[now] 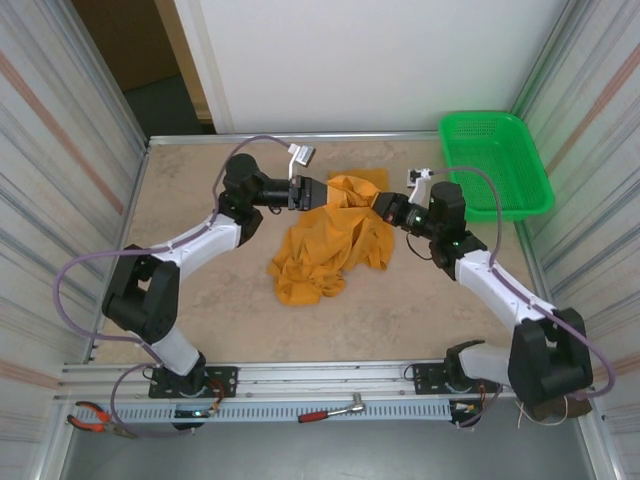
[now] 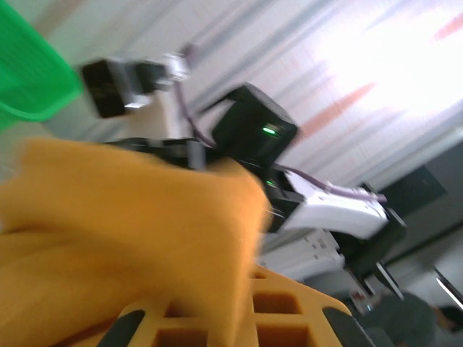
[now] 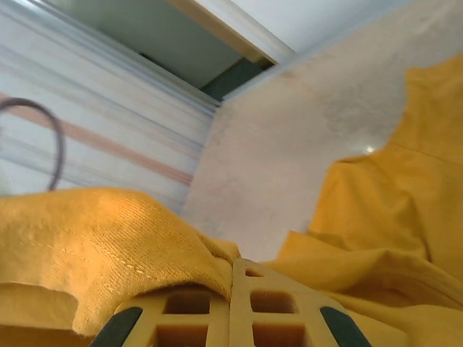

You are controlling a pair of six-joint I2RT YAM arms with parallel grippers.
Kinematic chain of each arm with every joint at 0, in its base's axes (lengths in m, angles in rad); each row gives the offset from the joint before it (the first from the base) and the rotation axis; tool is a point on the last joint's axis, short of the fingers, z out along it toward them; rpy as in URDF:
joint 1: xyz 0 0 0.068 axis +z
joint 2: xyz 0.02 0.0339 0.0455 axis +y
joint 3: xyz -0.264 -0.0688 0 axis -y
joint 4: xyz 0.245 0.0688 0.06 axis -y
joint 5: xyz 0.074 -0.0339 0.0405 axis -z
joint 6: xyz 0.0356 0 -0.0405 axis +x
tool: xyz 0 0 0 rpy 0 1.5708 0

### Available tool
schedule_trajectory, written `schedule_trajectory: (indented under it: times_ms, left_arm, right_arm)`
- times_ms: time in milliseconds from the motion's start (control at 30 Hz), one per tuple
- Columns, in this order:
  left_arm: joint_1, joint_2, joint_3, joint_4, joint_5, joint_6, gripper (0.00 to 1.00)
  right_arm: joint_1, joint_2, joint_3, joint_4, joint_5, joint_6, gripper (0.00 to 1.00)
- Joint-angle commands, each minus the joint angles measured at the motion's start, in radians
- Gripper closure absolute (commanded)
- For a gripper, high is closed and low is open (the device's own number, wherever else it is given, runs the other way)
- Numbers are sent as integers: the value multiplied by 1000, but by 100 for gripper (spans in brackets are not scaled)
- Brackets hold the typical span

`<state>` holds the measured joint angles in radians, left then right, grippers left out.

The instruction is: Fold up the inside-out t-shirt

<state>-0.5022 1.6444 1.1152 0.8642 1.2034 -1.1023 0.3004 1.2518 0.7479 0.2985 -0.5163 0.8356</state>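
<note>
T-shirt [image 1: 325, 245] bunched, upper edge pinched by both jaws

**Top view.** Fixed camera high above and behind the arm bases, angled down and forward. It is the farthest of the three and takes in the whole table [image 1: 200, 300], the basket [image 1: 495, 165] and the shirt [image 1: 325, 245].

**Left wrist view.** Tilted and blurred. It looks past the left fingers [image 2: 289, 289], very close to the cloth, towards the right arm [image 2: 253, 130].

**Right wrist view.** Low and close, it looks over the right fingers [image 3: 275, 278] across the tabletop to the striped left wall [image 3: 108, 137].

**Overlap.** All three views share the shirt. The top and left wrist views share the right arm and basket. The top and right wrist views share the table's far left corner.
</note>
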Motion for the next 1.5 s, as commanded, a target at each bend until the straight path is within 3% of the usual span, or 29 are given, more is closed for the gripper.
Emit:
schedule_trajectory:
  times_ms: [0, 100, 200, 267, 567, 867, 1233, 1300, 1433, 1467]
  left_arm:
    - [-22, 2, 58, 132, 110, -52, 100]
    - [-27, 1, 68, 157, 98, -59, 100]
    - [-10, 1, 62, 165, 50, -60, 100]
    - [10, 5, 48, 201, 9, -81, 100]
    - [48, 93, 41, 468, -41, -283, 100]
    - [44, 93, 40, 448, -37, -273, 100]
    - [28, 72, 51, 406, -30, -243, 100]
    - [27, 73, 54, 406, -29, -245, 100]
    - [27, 70, 52, 387, -26, -230, 100]
    - [30, 69, 51, 372, -28, -217, 100]
  right_arm:
    - [-1, 75, 54, -7, 15, 30, 100]
    - [20, 147, 95, -21, -24, 31, 100]
    - [44, 171, 129, -85, -57, 4, 67]
    - [46, 129, 117, -132, -41, -26, 56]
    - [5, -196, 138, -409, 40, -193, 37]
    - [96, -122, 325, -525, 126, -358, 32]
    - [164, 97, 508, -601, 256, -477, 38]
    - [163, 117, 520, -610, 264, -493, 45]
    - [152, 108, 537, -647, 245, -518, 96]
    - [148, 95, 541, -659, 234, -524, 100]
